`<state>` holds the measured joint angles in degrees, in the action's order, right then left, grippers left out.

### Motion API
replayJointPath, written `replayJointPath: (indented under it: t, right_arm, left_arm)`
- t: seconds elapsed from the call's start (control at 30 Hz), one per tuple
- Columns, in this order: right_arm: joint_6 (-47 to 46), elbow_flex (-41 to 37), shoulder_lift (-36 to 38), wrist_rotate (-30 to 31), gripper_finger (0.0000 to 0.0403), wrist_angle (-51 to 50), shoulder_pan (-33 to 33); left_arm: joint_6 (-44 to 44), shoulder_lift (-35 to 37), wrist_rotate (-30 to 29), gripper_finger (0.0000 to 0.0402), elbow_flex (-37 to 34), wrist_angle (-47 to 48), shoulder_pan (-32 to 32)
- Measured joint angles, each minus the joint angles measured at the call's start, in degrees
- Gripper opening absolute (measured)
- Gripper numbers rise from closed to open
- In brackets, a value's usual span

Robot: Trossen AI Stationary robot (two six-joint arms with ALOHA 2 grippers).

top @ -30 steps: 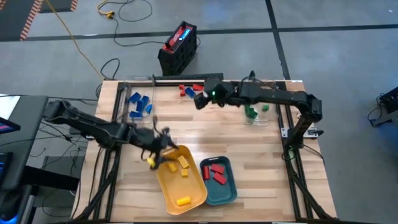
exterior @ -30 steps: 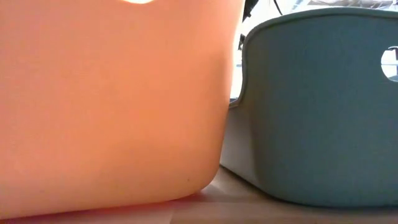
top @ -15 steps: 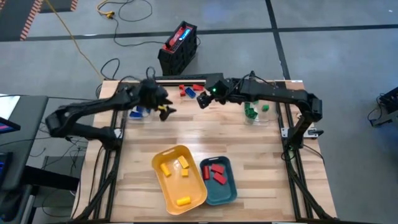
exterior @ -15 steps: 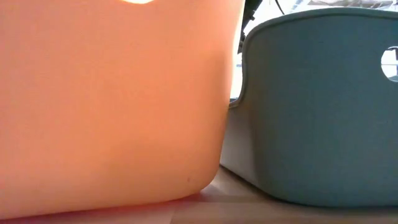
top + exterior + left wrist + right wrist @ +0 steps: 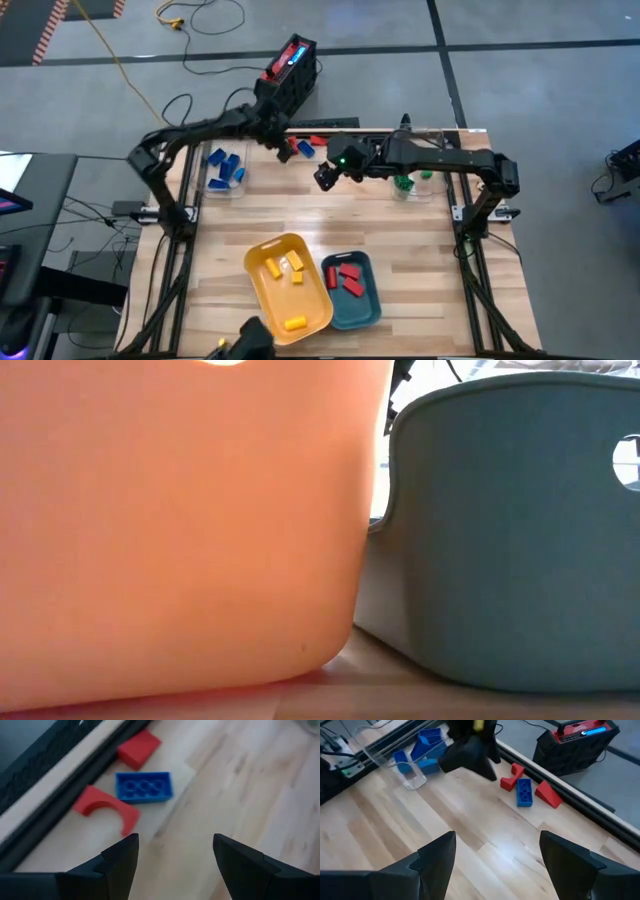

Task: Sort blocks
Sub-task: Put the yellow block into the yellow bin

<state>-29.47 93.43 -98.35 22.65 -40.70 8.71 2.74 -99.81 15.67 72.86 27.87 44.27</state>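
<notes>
In the high view, the left gripper [image 5: 283,143], fingers spread and empty, hovers at upper centre over a blue block [image 5: 144,787] and two red blocks [image 5: 106,809], while the right gripper [image 5: 322,178], also spread and empty, hangs just right of them.

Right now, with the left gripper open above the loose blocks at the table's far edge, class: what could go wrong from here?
1. The blue block touches the red arch block, so the open left gripper may nudge or catch both.
2. These blocks lie against the black rail; a finger might strike it.
3. The right gripper hovers open nearby, so the arms could collide.
</notes>
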Motion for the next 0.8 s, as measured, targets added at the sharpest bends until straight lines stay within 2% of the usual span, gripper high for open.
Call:
replayJointPath:
  t: [0.13, 0.23, 0.3, 0.43, 0.53, 0.67, 0.8]
  right_arm:
    - [1.3, 0.0, 0.0, 0.2, 0.0303, -0.1, 0.4]
    - [2.5, 0.0, 0.1, 1.7, 0.0303, -0.7, 1.2]
    - [3.4, 0.0, 0.5, 3.2, 0.0303, -2.4, 2.0]
    - [4.2, 0.0, 1.9, 4.5, 0.0303, -3.3, 3.9]
    - [4.3, 0.0, 3.0, 4.6, 0.0303, -1.9, 5.2]
    - [5.8, 0.0, 3.5, 4.4, 0.0303, 3.2, 5.8]
    - [7.4, 0.0, 3.6, 4.4, 0.0303, 6.6, 5.8]
  left_arm:
    - [0.6, -5.7, -2.9, 0.0251, 12.1, 12.8, 0.8]
    - [5.1, -10.0, -2.3, 0.0251, 18.5, 19.1, 2.0]
    - [14.0, -12.2, -2.3, 0.0250, 21.5, 23.3, 2.8]
    - [37.0, -14.1, -5.1, 0.0238, 24.3, 30.3, 3.7]
    - [50.1, -14.7, -9.5, 0.0230, 24.3, 28.4, 4.3]
    - [59.9, -14.6, -10.6, 0.0227, 24.3, 23.6, 5.5]
    - [75.5, -14.6, -10.5, 0.0227, 24.3, 23.3, 5.1]
